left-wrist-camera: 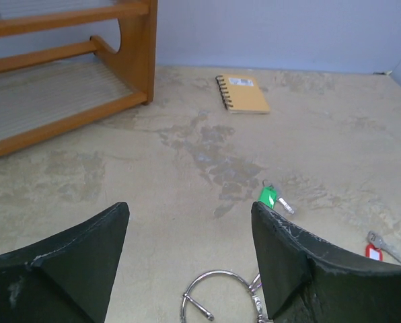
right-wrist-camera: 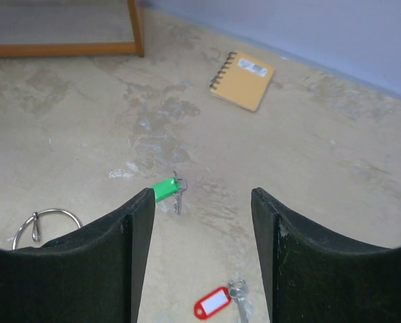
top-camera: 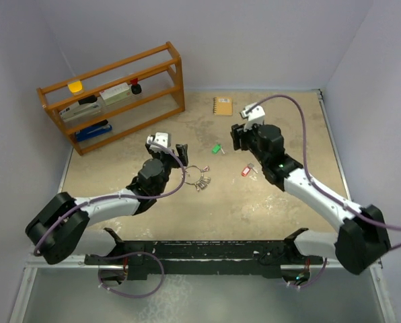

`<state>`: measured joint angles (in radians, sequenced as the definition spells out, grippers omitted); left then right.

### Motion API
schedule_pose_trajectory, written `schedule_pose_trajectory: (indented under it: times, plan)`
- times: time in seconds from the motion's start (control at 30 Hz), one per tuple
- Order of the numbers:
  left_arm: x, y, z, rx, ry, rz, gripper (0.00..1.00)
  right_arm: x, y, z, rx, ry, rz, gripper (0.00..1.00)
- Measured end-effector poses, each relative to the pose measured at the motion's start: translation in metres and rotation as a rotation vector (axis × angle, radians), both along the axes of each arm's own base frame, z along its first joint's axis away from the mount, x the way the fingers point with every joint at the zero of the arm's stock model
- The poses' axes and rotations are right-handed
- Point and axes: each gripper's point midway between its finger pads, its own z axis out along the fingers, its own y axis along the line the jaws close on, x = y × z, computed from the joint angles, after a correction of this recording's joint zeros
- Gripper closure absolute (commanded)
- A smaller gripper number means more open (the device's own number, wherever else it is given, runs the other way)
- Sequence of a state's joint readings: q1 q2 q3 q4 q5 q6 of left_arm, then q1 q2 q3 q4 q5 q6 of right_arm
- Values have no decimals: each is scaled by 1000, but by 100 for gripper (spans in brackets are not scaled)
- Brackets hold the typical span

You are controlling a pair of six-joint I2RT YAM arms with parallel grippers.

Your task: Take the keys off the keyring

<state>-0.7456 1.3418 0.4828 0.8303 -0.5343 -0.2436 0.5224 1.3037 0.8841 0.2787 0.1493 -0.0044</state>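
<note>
The silver keyring (top-camera: pixel 193 171) lies on the table with several small silver keys (top-camera: pixel 202 182) bunched at its right side. It shows in the left wrist view (left-wrist-camera: pixel 217 296), open at one end, and in the right wrist view (right-wrist-camera: pixel 47 225). The green-headed key (top-camera: pixel 216 149) lies loose (left-wrist-camera: pixel 270 197) (right-wrist-camera: pixel 167 190). The red-headed key (top-camera: pixel 247 171) lies loose further right (left-wrist-camera: pixel 377 249) (right-wrist-camera: pixel 216 303). My left gripper (top-camera: pixel 173 149) is open and empty just behind the ring (left-wrist-camera: pixel 190 208). My right gripper (top-camera: pixel 239 138) is open and empty above the loose keys (right-wrist-camera: pixel 200 195).
A tan spiral notebook (top-camera: pixel 223 106) lies at the back of the table (left-wrist-camera: pixel 243 93) (right-wrist-camera: pixel 243 81). A wooden shelf rack (top-camera: pixel 113 94) with small items stands at the back left. Walls close the table's back and sides.
</note>
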Motion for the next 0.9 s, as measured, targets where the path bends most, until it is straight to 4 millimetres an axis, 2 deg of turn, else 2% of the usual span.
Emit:
schedule_pose_trajectory:
  times: [0.1, 0.2, 0.43, 0.57, 0.7, 0.9]
  plan:
    - [-5, 4, 14, -15, -16, -2, 28, -20, -22, 16, 28, -75, -50, 38]
    - [-11, 9, 27, -24, -26, -4, 27, -34, -39, 18, 50, -114, -97, 38]
    - [-26, 29, 56, -52, -61, 26, 26, -63, -69, 2, 87, -138, -182, 38]
    - [-33, 39, 57, -39, -47, 47, 26, -70, -77, 3, 110, -148, -209, 38]
    - [-39, 49, 54, -19, -22, 70, 26, -76, -82, 12, 138, -174, -220, 38]
    - [-52, 68, 44, 2, -3, 103, 25, -90, -100, 23, 181, -237, -277, 37]
